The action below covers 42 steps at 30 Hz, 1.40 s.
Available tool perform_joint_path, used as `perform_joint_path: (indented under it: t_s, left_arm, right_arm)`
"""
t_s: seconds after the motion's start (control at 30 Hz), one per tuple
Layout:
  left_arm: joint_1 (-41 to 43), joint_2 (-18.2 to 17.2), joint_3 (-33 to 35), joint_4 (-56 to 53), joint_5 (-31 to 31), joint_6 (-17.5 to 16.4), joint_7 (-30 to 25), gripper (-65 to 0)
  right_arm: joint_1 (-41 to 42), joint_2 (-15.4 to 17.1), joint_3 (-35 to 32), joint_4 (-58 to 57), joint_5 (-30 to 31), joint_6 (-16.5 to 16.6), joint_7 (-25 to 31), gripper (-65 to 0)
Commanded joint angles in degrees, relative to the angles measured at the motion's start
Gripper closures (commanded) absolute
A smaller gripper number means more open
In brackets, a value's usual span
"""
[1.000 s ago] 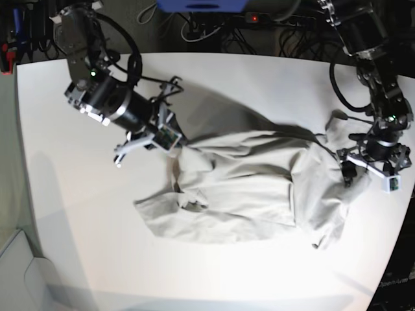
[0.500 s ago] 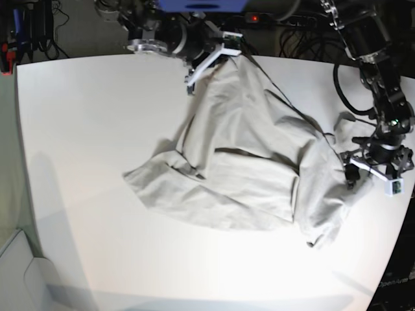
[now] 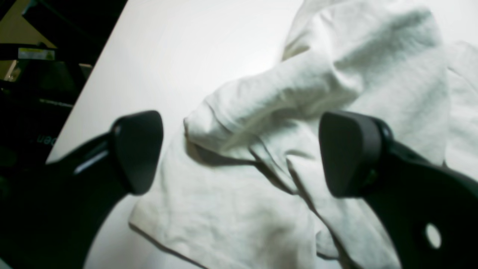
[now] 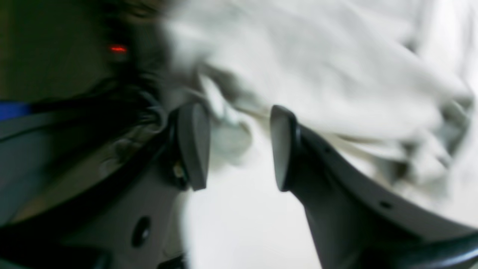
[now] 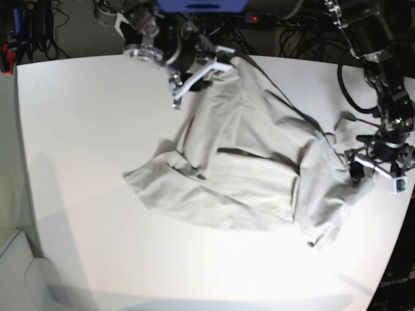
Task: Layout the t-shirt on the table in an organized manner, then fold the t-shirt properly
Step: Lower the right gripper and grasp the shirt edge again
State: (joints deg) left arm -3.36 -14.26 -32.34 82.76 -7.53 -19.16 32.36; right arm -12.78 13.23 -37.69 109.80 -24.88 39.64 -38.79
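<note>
The light grey-beige t-shirt (image 5: 246,168) lies rumpled across the white table (image 5: 84,142), with one part drawn out toward the far edge. My right gripper (image 5: 217,59) hovers at that far end, its jaws apart. In the right wrist view the right gripper (image 4: 239,145) is open and the blurred t-shirt (image 4: 317,67) lies just beyond its fingertips. My left gripper (image 5: 375,178) hangs over the shirt's right side. In the left wrist view the left gripper (image 3: 239,153) stands wide open above a folded lump of the t-shirt (image 3: 298,86), touching nothing.
Cables and a power strip with a red light (image 5: 253,18) run behind the table's far edge, beside a blue object (image 5: 201,5). A white box (image 5: 19,272) sits off the near-left corner. The table's right edge lies close to my left gripper.
My right gripper pulled a shirt edge from the table's left middle up to the far edge, stretching the cloth out. Its jaws have now opened and let the cloth go. The left arm barely moved.
</note>
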Motion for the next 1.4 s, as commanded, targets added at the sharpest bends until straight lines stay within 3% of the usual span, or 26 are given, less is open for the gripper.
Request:
perform_joint_path:
  t_s: [0.0,0.33,0.53,0.77,0.9,1.07,1.37]
  left_arm:
    - [-0.6,-0.8,-0.1,0.8,-0.5,0.1,-1.4,-65.0]
    - [-1.1,-0.8,-0.1,-2.8,-0.6,0.1,-1.4,-65.0]
    - [-0.6,-0.7,-0.1,-2.5,-0.6,-0.1,-1.4,-65.0]
    - [2.0,-0.5,-0.1,-2.4,-0.7,0.2,-1.5,-65.0]
    - [3.1,-0.5,-0.2,-2.4,-0.7,0.3,-1.5,-65.0]
    - [3.9,1.1,-2.9,-2.1,-0.7,0.3,-1.5,-65.0]
    - [3.8,2.0,-4.8,-2.3,-0.6,0.3,-1.5,-65.0]
  right_arm:
    - [1.3,-0.5,1.5,0.9,0.4,0.4,1.0,-27.3]
    - [8.3,-6.3,15.0,0.6,0.5,0.4,1.5,-27.3]
    - [14.2,-13.2,23.1,-3.7,0.5,0.4,1.0,-27.8]
    - [16.5,-13.5,24.4,-14.1,0.6,0.4,1.6,-27.9]
    - [16.5,-13.3,24.5,-19.0,0.6,0.4,6.7,-27.9]
    - [17.5,-13.3,29.4,-24.0,0.6,0.4,11.7,-27.9]
    - [22.7,-13.3,36.0,-34.4,0.6,0.4,16.3,-27.8]
